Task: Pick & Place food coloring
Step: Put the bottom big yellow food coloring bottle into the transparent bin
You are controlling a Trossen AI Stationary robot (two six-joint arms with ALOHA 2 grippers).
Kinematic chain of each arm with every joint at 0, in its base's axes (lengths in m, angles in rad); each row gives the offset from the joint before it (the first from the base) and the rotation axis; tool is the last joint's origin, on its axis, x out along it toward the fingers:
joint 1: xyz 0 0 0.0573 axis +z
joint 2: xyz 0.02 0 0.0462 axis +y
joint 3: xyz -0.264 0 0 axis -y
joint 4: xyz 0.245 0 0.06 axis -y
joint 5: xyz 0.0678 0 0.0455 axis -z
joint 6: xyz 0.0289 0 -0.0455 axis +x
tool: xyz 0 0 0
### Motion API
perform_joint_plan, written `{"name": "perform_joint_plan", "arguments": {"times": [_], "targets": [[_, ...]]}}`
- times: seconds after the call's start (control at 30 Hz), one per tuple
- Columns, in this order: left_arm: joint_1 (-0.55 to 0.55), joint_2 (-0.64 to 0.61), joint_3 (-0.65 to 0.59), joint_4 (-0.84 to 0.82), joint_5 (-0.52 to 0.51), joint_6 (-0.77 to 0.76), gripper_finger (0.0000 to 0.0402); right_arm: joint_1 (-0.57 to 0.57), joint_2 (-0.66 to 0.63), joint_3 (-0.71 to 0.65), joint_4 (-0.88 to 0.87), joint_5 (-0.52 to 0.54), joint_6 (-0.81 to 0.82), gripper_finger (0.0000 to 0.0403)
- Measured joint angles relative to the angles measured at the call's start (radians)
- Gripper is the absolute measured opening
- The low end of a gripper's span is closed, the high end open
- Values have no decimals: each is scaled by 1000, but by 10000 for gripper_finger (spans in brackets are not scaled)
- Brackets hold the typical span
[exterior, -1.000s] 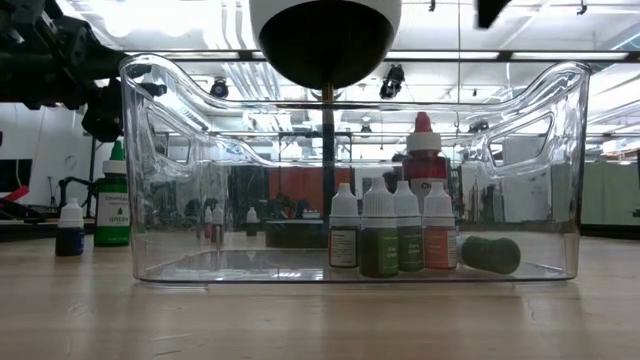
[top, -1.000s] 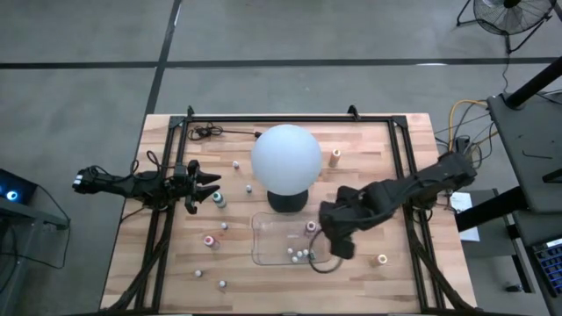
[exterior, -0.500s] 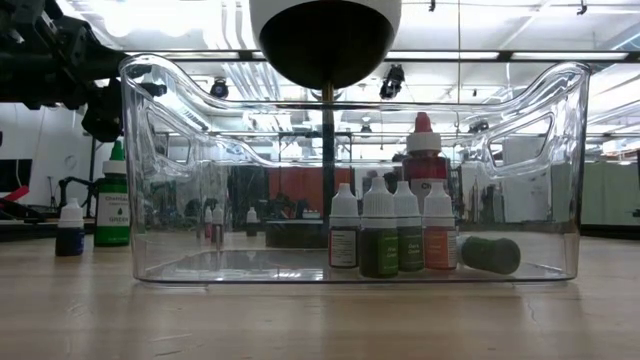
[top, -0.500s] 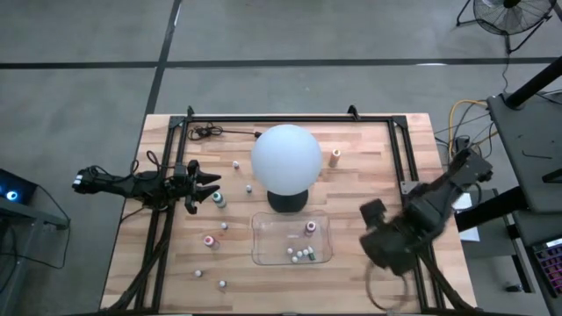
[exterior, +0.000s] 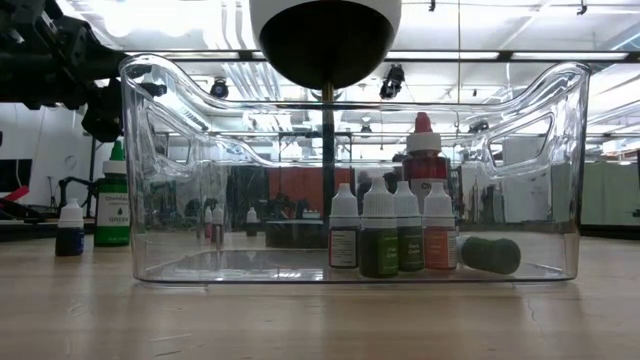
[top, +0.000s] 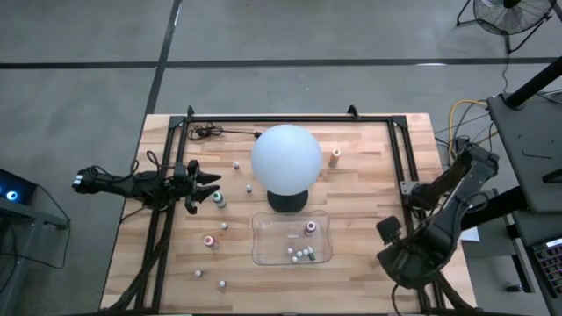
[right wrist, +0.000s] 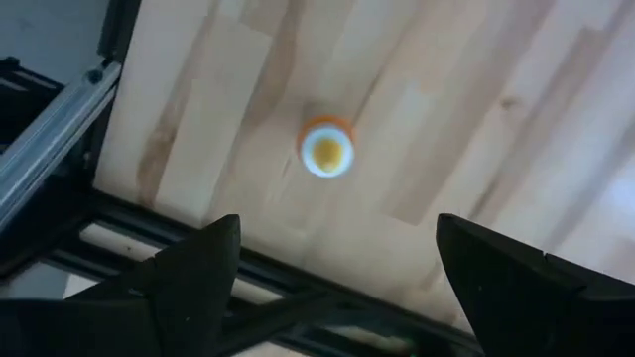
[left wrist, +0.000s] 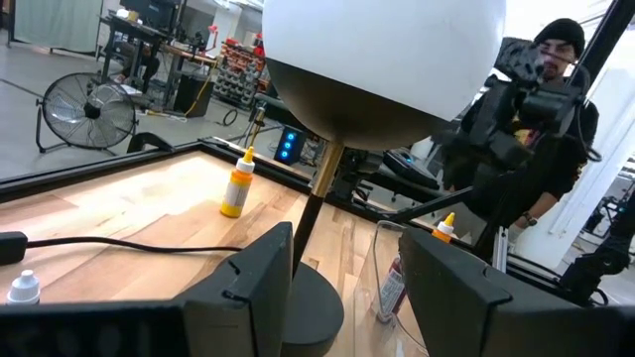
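The food coloring is a scatter of tiny bottles. Several stand in the clear tray point(top: 291, 239) point(exterior: 350, 170), among them a pink one point(top: 310, 227) and a row point(exterior: 390, 235). Others stand on the wood, such as a teal one point(top: 219, 199) and a yellow one point(top: 335, 155). My right gripper point(right wrist: 335, 226) point(top: 397, 256) points down at the near right corner. It is open, high above an orange-capped bottle point(right wrist: 326, 151) and clear of it. My left gripper point(top: 206, 187) point(left wrist: 342, 273) waits level at the left edge, open and holding nothing.
A white globe lamp point(top: 286, 158) on a dark foot stands just behind the tray. A black metal frame point(top: 408, 158) runs around the table, and one of its rails point(right wrist: 60, 149) lies close beside the orange-capped bottle. A person point(left wrist: 556, 129) shows beyond the table.
My right gripper has swung from the tray's right end toward the table's near right corner, sinking a little and rolling about its own axis. It now hangs above the orange-capped bottle. The bottles in the tray have not moved.
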Motion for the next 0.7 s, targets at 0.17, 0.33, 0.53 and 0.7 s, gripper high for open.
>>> {"name": "perform_joint_plan", "arguments": {"times": [0.17, 0.33, 0.53, 0.7], "targets": [[0, 0, 0, 0, 0, 0, 161, 19, -8, -80, 105, -12, 49, 327], [0, 0, 0, 0, 0, 0, 161, 20, -8, -167, 183, -7, 118, 327], [0, 0, 0, 0, 0, 0, 161, 19, -7, -258, 290, -6, 245, 327], [0, 0, 0, 0, 0, 0, 161, 19, -7, -313, 400, 2, 343, 327]]}}
